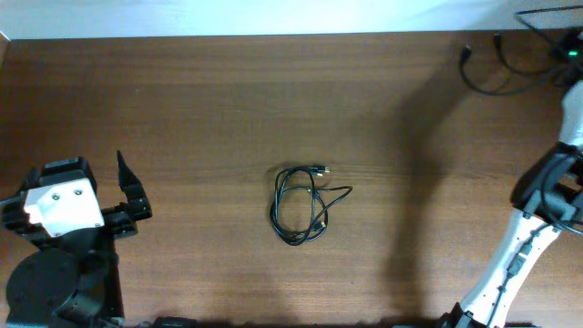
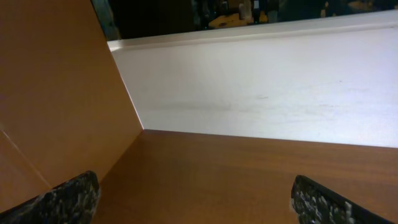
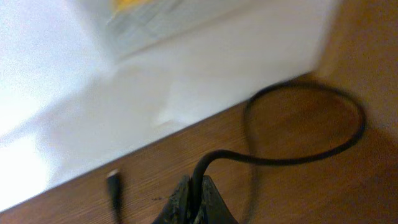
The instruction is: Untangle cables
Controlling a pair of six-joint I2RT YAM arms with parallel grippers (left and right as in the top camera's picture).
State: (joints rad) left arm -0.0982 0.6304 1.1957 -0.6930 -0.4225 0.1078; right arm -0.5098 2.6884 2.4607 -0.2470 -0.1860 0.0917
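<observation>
A small coiled bundle of thin black cables [image 1: 301,206] with a gold-tipped plug [image 1: 322,170] lies at the middle of the table. My left gripper [image 1: 133,187] is open and empty at the left side, well apart from the bundle; its wrist view shows both fingertips [image 2: 193,198] spread over bare wood. My right gripper [image 3: 194,194] is shut on a black cable [image 3: 298,155] that loops over the table near the back edge, its plug end [image 3: 114,186] lying free. This cable also shows in the overhead view [image 1: 496,77] at the back right corner.
The table [image 1: 228,100] is brown wood with a white wall along its back edge [image 2: 261,99]. A wooden side panel [image 2: 56,93] stands at the left. The right arm [image 1: 524,237] reaches along the right edge.
</observation>
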